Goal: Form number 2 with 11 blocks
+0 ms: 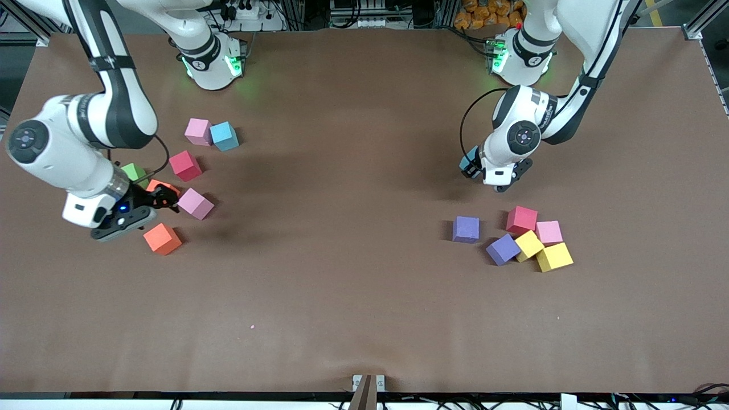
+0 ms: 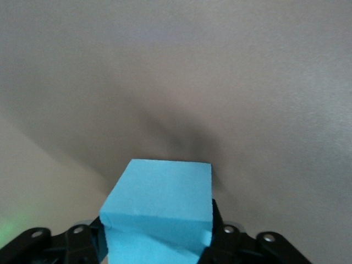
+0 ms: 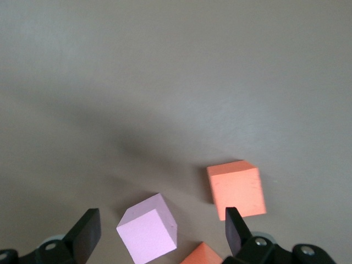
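Tilting blue block point(image 2: 159, 206), corner-down.

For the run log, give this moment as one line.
left pincer: shut on blue block | right pincer: open over pink block | digit: unbuilt

A bare brown table point(image 1: 353, 273) fills the scene. At its 6 o'clock edge sits a small grey bracket point(image 1: 368, 382). Orange bags point(image 1: 488, 12) are heaped past the 12 o'clock edge.

blocks point(image 1: 515, 236) clustered at both table point(image 1: 353, 285) ends
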Motion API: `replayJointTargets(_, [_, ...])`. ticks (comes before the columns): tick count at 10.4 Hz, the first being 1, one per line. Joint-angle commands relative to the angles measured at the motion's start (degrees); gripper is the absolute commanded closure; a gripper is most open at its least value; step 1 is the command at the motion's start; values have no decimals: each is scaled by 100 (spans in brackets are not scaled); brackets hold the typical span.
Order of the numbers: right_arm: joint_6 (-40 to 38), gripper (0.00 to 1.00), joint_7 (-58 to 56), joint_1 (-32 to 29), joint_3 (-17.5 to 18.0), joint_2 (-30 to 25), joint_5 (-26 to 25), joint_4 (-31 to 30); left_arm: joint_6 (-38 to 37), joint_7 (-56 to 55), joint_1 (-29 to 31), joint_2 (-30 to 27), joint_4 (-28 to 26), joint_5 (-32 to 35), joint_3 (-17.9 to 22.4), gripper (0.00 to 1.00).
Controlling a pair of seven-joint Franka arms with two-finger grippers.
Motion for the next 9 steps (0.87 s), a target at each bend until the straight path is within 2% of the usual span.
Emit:
replayJointTargets(1, [473,0,-456,-2,26,-192,186,-654,19,-190,-349,-60,241,-50,-182,73])
replayJointTargets(2, [421,0,-631,51,26,-131,186,-690,19,-208,-690,-8,478,-41,-191,76])
replayJointTargets(4, [647,0,-1203,-106,26,124,186,-847,1,-217,-1394,237,1048,-32,-182,75])
replayJointTargets(6, [1480,0,-1266,-108,34,194,186,-1321,-25,-165,-1966,728,1663,38,-173,78])
replayJointTargets(9, [1905,0,-1555,-2,34,606,186,-1420,-43,-173,-2634,1214,2061,608,-182,80])
